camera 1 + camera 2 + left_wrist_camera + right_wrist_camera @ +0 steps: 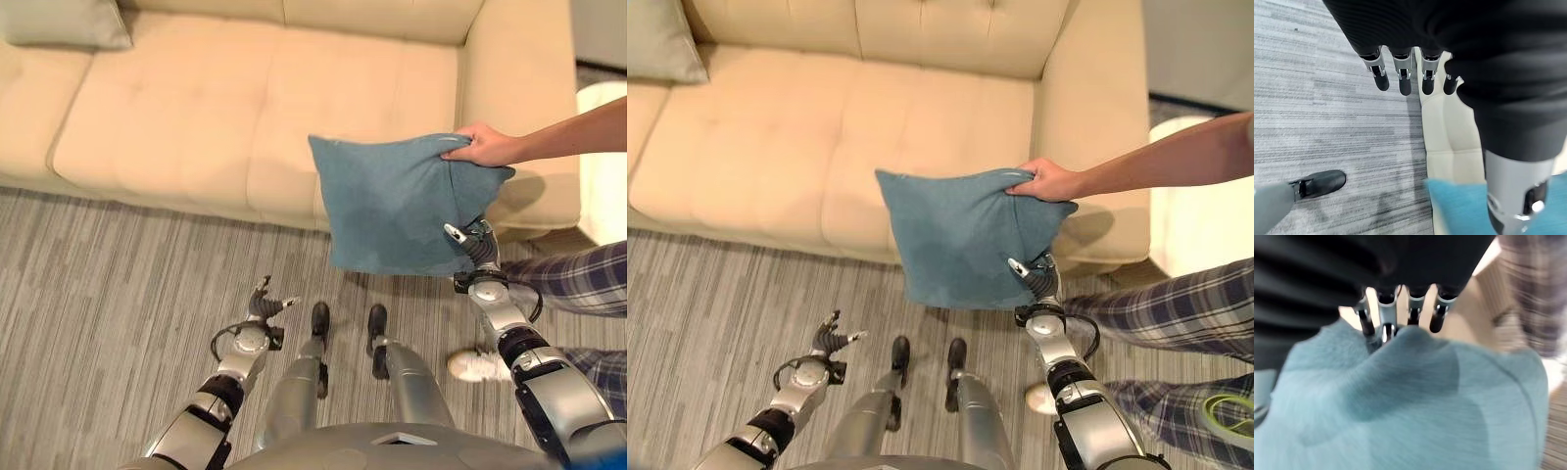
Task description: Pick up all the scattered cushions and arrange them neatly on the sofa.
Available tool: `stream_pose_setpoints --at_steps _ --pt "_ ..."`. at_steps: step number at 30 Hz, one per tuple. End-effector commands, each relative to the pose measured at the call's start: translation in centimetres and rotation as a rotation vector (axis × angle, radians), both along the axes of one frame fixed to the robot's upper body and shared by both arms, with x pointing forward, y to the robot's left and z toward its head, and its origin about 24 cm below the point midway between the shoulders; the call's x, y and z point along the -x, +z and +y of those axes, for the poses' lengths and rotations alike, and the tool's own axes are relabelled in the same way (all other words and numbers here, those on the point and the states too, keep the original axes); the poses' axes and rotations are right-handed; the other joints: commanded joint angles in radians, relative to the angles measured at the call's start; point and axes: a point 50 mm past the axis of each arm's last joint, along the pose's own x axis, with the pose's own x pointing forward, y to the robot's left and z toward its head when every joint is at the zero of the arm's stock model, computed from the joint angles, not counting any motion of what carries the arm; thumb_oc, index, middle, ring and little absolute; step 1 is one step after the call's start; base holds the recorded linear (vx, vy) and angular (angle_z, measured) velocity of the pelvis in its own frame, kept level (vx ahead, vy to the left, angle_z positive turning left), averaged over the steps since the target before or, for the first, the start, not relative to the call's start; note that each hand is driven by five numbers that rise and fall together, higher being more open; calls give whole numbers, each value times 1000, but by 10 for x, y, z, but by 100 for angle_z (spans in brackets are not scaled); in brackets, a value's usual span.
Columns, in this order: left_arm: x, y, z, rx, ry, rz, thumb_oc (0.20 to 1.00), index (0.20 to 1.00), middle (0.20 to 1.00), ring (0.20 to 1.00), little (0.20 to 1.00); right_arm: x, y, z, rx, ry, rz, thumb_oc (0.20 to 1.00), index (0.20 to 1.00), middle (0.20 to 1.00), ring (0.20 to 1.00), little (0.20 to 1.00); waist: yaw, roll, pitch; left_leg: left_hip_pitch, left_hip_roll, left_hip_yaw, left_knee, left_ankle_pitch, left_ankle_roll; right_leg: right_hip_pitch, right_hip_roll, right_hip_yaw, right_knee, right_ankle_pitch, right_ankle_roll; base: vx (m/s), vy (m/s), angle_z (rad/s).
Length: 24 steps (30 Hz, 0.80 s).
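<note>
Room: striped grey carpet (pixel 118 284) in front of me, and a cream sofa (pixel 245 108) behind it.
Sofa: 1 grey cushion (pixel 64 22) lies at its far left corner, on the seat.
Blue cushion (pixel 392 201): it hangs in the air in front of the sofa's right part, above the carpet.
Person: a person's hand (pixel 485 147) grips the blue cushion at its upper right corner; legs in checked trousers (pixel 578 279) stand at my right.
My right hand (pixel 468 240): raised to the lower right edge of the blue cushion, touching it; I cannot tell if my fingers (pixel 1437 316) grip the cloth.
My left hand (pixel 263 305): high over the carpet, fingers (pixel 1403 81) loosely straight, holding nothing.
</note>
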Motion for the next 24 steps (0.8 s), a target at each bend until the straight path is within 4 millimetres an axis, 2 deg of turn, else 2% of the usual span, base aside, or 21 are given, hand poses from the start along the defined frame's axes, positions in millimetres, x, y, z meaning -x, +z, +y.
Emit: stream_pose_setpoints --at_steps 1,9,16,24 --pt "-16 8 9 -40 -22 -9 1000 1000 1000 1000 1000 79 -72 -12 26 -49 420 1000 1000 1000 1000 1000 -12 -22 95 15 -5 20 -18 -15 -38 151 -40 7 -258 141 120 137 2 -1" --pt "52 -31 31 -99 -18 277 1000 1000 1000 1000 1000 132 -98 -28 109 -12 644 1000 1000 1000 1000 1000 -15 -20 6 205 13 36 -82 -32 -37 346 -22 4 -328 124 129 110 13 -6" --pt "97 -47 38 -102 -3 441 1000 1000 1000 1000 1000 164 -111 -29 108 4 771 1000 1000 1000 1000 1000 -11 -24 -41 315 23 50 -87 -71 -27 455 -14 10 -351 103 127 75 6 -14" --pt "106 -50 38 -101 -4 469 1000 1000 1000 1000 1000 179 -116 -27 87 -7 818 1000 1000 1000 1000 1000 -6 -27 -49 369 22 48 -87 -96 -22 508 -12 13 -354 86 125 55 14 -1"
